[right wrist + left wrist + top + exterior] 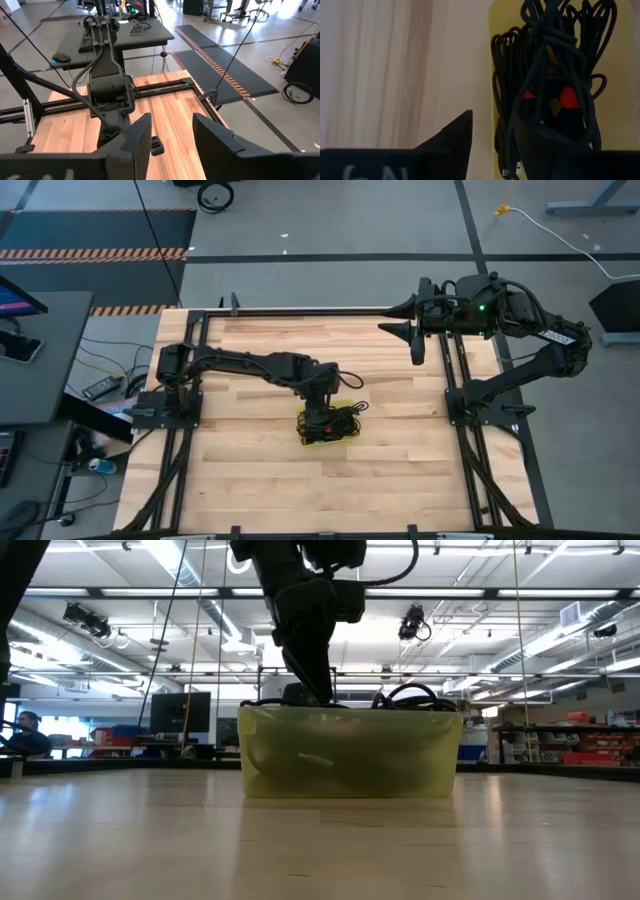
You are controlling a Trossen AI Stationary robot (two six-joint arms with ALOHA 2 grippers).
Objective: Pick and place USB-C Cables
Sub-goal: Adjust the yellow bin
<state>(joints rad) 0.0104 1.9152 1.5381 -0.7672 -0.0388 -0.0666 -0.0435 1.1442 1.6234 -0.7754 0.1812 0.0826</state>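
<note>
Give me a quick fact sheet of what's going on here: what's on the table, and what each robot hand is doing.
Table: wooden top
Container: yellowish translucent bin, near the table's middle
Contents: tangled black USB-C cables, some with red parts, loops sticking above the rim
Left hand: lowered over the bin, fingers open, one finger among the cables, the other outside the bin
Right hand: open, raised at the far right corner, holding nothing

Overhead, straight down on the pale wooden plank table point(400, 470); level at tabletop, near the translucent yellow plastic bin point(350, 752); left wrist close above that bin; right wrist high, facing across.
</note>
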